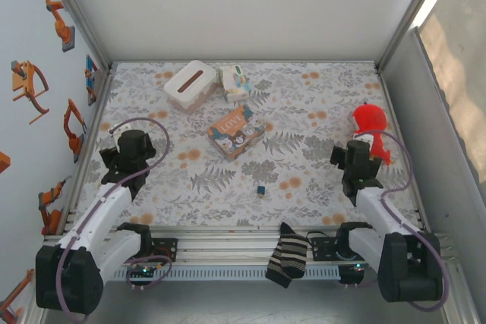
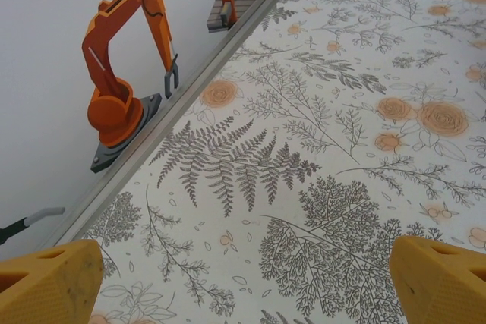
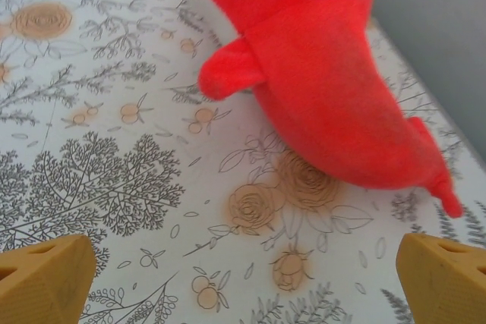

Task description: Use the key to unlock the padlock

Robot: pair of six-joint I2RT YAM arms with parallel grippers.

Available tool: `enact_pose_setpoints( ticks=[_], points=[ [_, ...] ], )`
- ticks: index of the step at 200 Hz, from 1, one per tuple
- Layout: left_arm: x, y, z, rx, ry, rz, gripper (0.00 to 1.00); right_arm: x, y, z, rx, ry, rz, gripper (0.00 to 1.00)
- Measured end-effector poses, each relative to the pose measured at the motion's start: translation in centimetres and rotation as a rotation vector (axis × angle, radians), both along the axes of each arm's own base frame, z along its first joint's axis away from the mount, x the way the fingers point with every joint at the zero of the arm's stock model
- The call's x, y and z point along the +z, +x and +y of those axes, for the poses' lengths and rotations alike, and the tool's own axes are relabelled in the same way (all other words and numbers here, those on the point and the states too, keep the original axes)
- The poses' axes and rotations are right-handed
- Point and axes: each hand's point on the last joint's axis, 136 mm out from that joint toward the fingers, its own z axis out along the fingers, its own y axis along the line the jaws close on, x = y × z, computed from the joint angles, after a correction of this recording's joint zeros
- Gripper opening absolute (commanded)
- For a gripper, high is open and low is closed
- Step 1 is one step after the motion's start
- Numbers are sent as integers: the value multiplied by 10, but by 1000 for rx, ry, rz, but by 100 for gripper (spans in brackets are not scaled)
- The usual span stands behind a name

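The padlock lies on the flower-patterned table, a very small dark lump, roughly in the middle between the two arms and toward the near edge. A brown printed box lies farther back, apart from it. The left gripper hangs over bare cloth near the left wall. Its yellow fingertips stand wide apart with nothing between them. It is well apart from the padlock. The right gripper is also spread wide and holds nothing. It hangs just beside a red plush toy at the right side, also well apart from the padlock.
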Motion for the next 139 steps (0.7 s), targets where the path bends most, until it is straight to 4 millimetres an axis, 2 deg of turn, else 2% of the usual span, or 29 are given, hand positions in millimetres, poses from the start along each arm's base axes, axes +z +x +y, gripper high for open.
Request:
enact_pose_setpoints(
  ticks=[31, 64, 111, 123, 139],
  points=[
    [-19, 12, 1, -27, -47, -7, 96, 2, 26, 6, 64, 13, -65, 100],
    [-45, 23, -8, -89, -68, 29, 96, -1, 48, 10, 127, 21, -120, 100],
    [-52, 37, -18, -172, -92, -30, 96, -9, 76, 18, 201, 68, -211, 100],
    [-52, 40, -21, -197, -100, -46, 96, -16, 77, 21, 218, 80, -207, 100],
    [-51, 46, -24, -226, -110, -78, 96, -16, 78, 24, 229, 84, -218, 100]
  ],
)
